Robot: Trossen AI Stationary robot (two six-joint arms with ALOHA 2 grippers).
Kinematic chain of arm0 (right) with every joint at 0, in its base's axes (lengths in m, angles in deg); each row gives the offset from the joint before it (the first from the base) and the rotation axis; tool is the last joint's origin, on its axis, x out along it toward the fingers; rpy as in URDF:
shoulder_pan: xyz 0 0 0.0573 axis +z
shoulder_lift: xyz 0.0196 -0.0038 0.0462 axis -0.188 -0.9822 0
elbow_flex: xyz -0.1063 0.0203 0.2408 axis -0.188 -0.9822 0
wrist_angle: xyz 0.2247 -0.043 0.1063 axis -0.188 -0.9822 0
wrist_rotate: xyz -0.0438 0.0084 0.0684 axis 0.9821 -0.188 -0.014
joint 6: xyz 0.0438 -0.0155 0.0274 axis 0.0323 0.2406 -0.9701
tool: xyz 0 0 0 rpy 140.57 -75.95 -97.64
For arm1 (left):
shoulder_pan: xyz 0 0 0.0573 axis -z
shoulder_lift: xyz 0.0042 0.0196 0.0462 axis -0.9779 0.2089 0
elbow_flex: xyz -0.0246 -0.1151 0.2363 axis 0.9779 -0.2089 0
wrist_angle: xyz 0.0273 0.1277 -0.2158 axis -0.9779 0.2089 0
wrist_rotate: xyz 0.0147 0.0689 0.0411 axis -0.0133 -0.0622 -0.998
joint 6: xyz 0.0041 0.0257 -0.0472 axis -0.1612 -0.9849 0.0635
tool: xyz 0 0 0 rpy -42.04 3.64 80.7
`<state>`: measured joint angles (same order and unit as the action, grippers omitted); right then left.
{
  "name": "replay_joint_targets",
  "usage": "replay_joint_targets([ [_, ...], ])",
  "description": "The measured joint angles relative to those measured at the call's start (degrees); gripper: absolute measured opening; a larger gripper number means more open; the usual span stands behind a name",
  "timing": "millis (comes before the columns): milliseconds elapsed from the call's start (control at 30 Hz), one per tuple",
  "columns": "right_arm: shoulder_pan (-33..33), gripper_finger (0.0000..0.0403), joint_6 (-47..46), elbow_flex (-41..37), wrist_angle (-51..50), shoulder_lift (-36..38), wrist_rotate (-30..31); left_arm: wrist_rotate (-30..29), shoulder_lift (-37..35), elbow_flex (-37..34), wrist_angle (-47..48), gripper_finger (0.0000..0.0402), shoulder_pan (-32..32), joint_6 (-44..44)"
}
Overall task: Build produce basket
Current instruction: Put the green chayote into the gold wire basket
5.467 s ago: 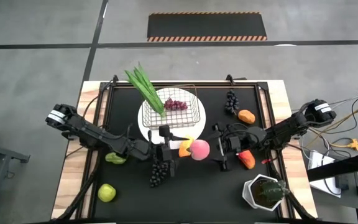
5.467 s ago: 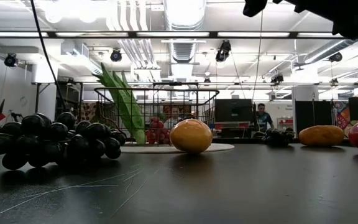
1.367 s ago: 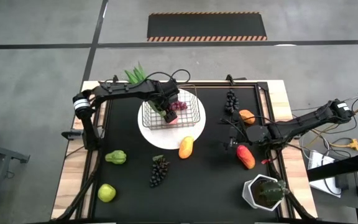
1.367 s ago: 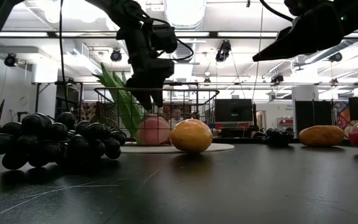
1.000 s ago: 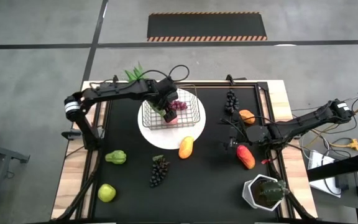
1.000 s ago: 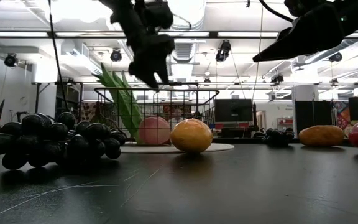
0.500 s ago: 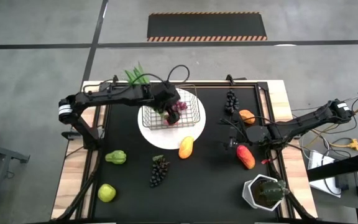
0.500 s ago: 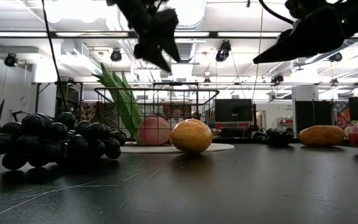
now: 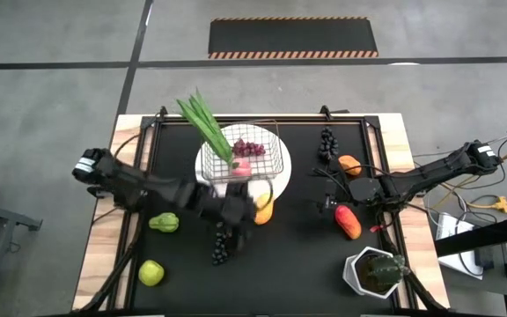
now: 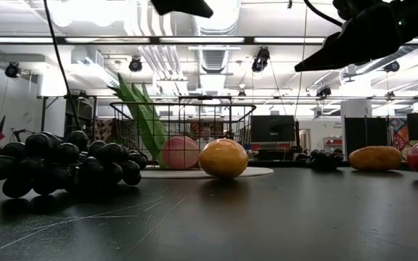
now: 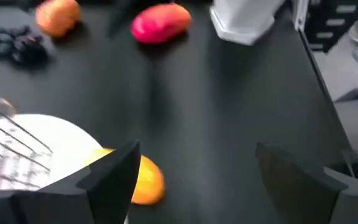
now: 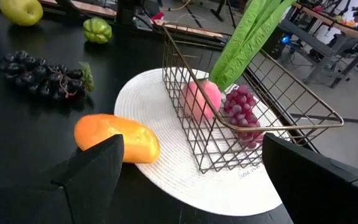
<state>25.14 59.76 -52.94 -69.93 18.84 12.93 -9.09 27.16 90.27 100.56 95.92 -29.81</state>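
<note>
The wire basket (image 9: 252, 155) stands on a round white plate (image 9: 280, 180). It holds a pink peach (image 12: 202, 98), a purple grape bunch (image 12: 244, 113) and green stalks (image 9: 204, 123) that lean out over its far left corner. My left gripper (image 9: 246, 216) hangs open above the table, near the plate's near edge, with the yellow-orange mango (image 11: 145, 180) just beside one finger (image 11: 114, 177). Below it lie the dark grapes (image 9: 223, 246). My right gripper (image 9: 328, 201) waits open at the right, beside a red-orange fruit (image 9: 349, 222).
A green bell pepper and a yellow-green apple (image 9: 151, 273) lie near the left edge. An orange (image 9: 349, 165) and a second dark grape bunch (image 9: 326, 143) lie at the far right. A potted plant in a white pot (image 9: 375, 273) stands at the near right corner.
My left gripper has risen from over the basket and swung toward the table's near edge, rolling as it went. It now hangs beside the mango, above the dark grapes. The peach stays in the basket.
</note>
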Motion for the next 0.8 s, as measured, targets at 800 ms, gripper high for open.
replay_joint_targets([
  [800,0.0,0.0363,1.7,0.0,4.1,0.0,-0.1,12.3,-0.7,-12.2,28.6,0.0299,13.4,65.6],
])
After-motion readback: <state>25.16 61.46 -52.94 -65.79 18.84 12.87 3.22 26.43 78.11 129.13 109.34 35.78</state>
